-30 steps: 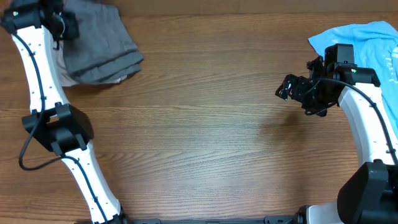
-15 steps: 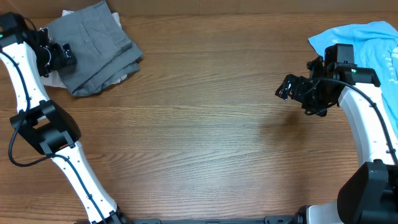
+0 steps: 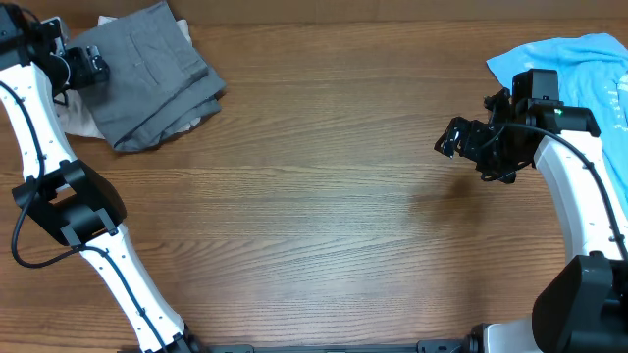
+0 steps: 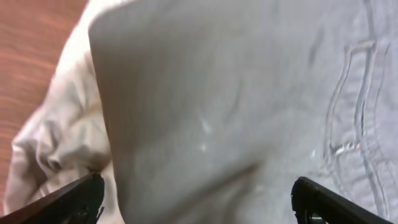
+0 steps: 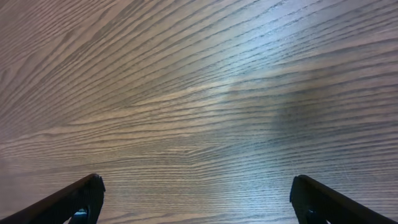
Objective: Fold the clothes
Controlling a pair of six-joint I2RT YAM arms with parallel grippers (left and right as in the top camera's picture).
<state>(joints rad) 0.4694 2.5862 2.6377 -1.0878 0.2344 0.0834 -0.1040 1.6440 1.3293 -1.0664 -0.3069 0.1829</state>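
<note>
Folded grey shorts (image 3: pixel 152 74) lie at the table's far left corner on top of a beige garment (image 3: pixel 83 120). My left gripper (image 3: pixel 83 67) hovers at their left edge, open, with nothing between its fingers. In the left wrist view the grey cloth (image 4: pixel 236 93) with a pocket seam fills the frame, the beige cloth (image 4: pixel 56 137) shows on the left, and both fingertips (image 4: pixel 84 198) stand wide apart. A light-blue T-shirt (image 3: pixel 579 59) lies at the far right. My right gripper (image 3: pixel 459 137) hangs open over bare wood (image 5: pixel 199 93), left of the T-shirt.
A scrap of white cloth (image 3: pixel 106 20) peeks out behind the grey shorts at the back edge. The wooden table (image 3: pixel 324 216) stretches between the two arms. The right arm's base (image 3: pixel 579 304) stands at the front right.
My left gripper opened and let go of the grey shorts, then drew back to the left. The shorts now lie flat on the pile. The right arm has not moved.
</note>
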